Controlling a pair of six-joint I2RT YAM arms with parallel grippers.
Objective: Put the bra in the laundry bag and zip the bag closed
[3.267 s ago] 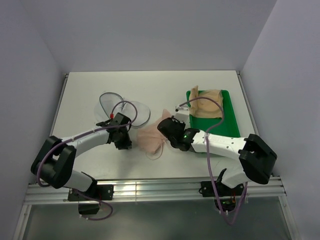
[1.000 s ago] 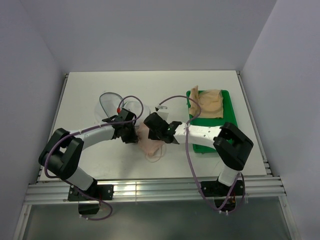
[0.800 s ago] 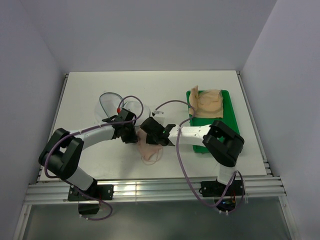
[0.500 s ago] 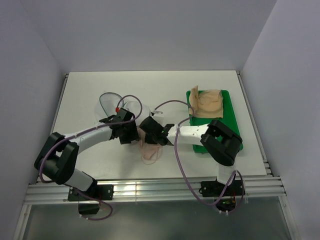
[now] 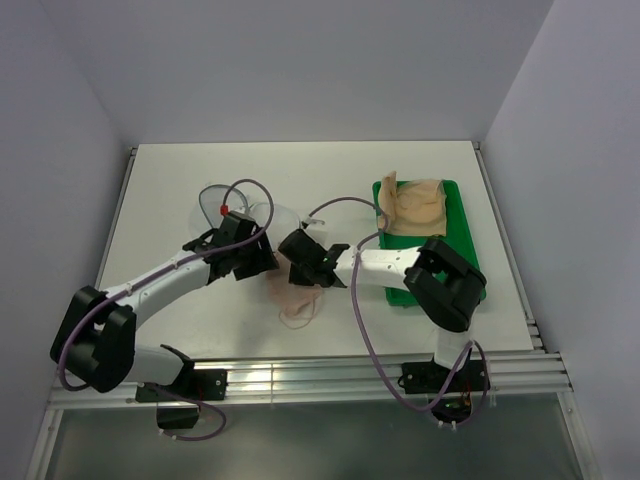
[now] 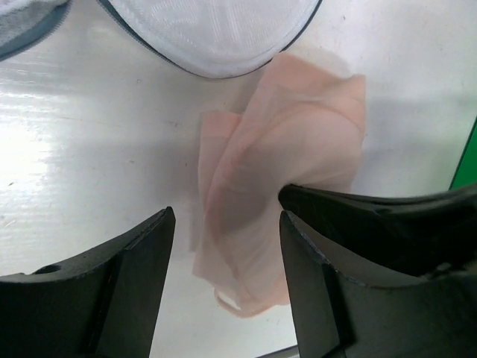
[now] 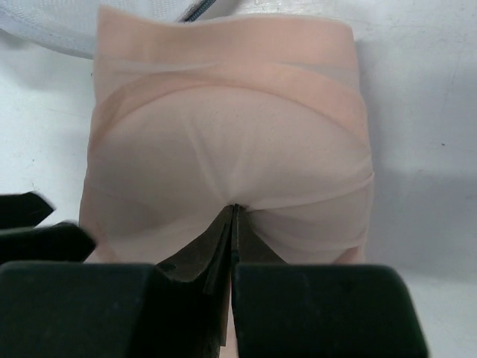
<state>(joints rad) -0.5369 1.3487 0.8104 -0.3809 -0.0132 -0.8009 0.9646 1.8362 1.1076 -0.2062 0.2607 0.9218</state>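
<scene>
Near the middle of the tabletop (image 5: 300, 170), your right hand (image 7: 232, 215) has its fingers pressed together on a fold of the bra (image 7: 223, 127), pinching the pale pink fabric near its middle.

Findings:
- The bra lies on the tabletop, outside the laundry bag (image 6: 216, 30). Its far edge meets the bag's grey zip rim.
- The bag lies open just far and left of the bra, its two white mesh domes side by side.
- Your left hand (image 6: 227, 216) is spread wide and holds nothing. It hangs over the left part of the bra, close beside the right hand. Its fingertips do not touch the fabric.
- To the right stands a green tray (image 5: 455, 245), apart from the bra, with a tan garment (image 5: 412, 205) on its far end.
</scene>
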